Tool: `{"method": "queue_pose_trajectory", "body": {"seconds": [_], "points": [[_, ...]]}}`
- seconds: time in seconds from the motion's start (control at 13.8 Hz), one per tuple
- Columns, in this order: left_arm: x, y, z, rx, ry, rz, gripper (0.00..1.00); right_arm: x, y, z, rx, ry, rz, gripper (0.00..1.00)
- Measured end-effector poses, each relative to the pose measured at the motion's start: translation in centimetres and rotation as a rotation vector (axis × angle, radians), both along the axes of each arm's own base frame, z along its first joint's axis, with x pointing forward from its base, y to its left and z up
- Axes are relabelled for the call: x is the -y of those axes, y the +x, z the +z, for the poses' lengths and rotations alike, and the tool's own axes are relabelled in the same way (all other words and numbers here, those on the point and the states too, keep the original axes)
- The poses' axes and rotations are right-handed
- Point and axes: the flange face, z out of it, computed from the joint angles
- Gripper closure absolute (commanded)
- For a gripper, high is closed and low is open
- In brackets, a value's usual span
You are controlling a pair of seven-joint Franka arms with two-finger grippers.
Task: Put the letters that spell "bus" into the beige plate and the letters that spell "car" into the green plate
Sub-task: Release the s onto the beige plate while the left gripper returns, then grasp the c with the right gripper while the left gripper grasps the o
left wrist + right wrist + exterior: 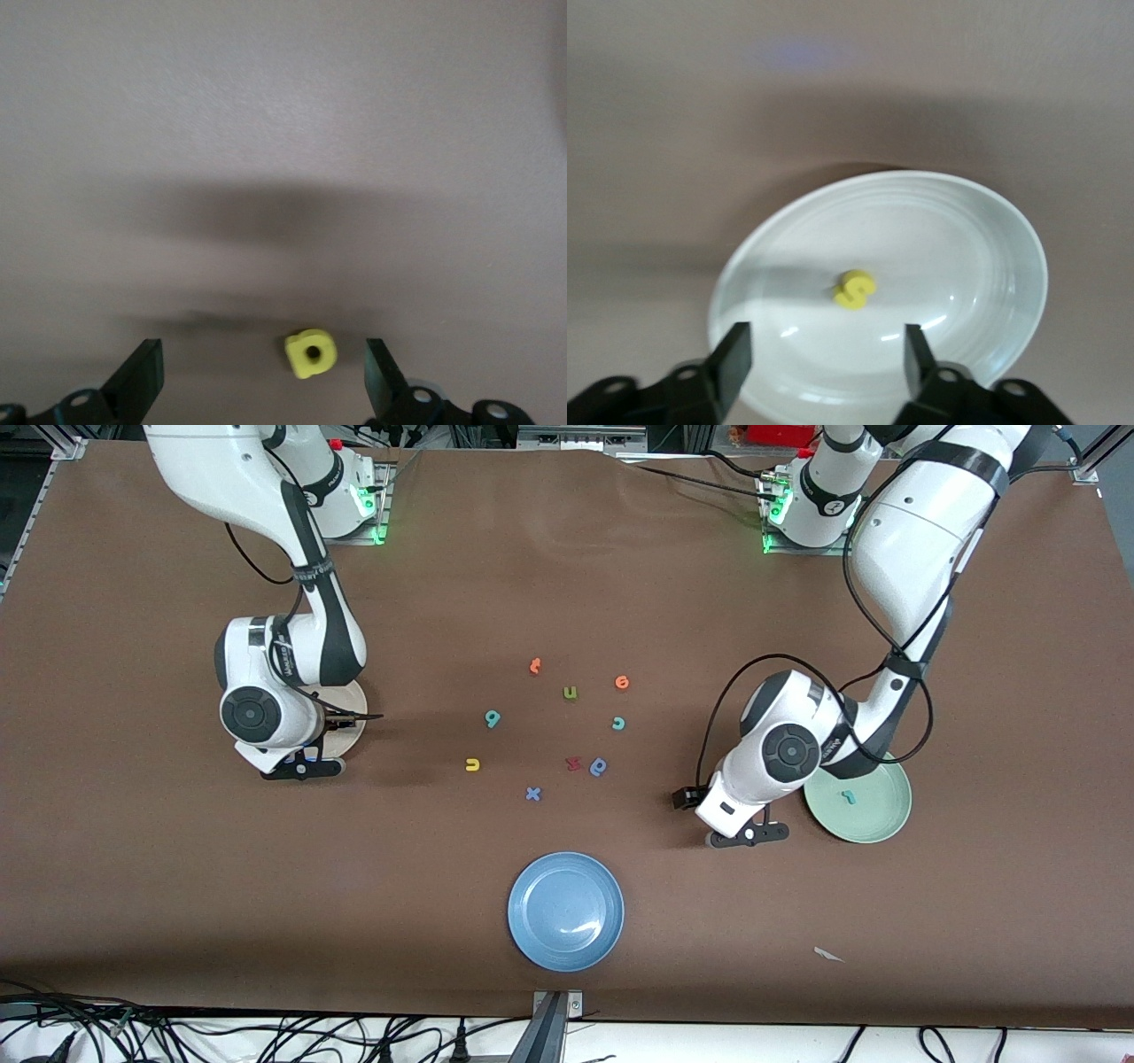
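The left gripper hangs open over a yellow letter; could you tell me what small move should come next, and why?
Probably close the left gripper on the yellow "a": it lies on bare table between the open fingers, not yet in the green plate beside it, where the teal "r" lies.

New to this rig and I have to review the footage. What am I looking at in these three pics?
These are two white robot arms at a brown table, each ending in two fingers. The big picture looks down from across the table. The other two pictures come from a camera on each wrist.

The right gripper is over the beige plate with its fingers open, and a yellow "s" lies in the plate. The left gripper is beside the green plate, which holds a teal "r". Its fingers are open, with a yellow "a" loose between them. Neither gripper holds anything.

More small foam letters lie mid-table, and a blue plate sits nearer the camera.
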Motion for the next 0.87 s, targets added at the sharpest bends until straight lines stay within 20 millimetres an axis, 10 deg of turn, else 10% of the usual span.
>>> {"method": "queue_pose_trajectory", "body": {"seconds": [0.44,0.87], "points": [[3.5,-1.8,-3.1,-0.02,-0.004,0.061,0.18,-13.0,1.0,6.2,0.126,0.088,-0.165,0.1],[3.0,-1.7,-3.6,-0.024,0.007,0.083,0.28,-21.7,2.5,-0.6,0.215,0.159,-0.17,0.39]]}}
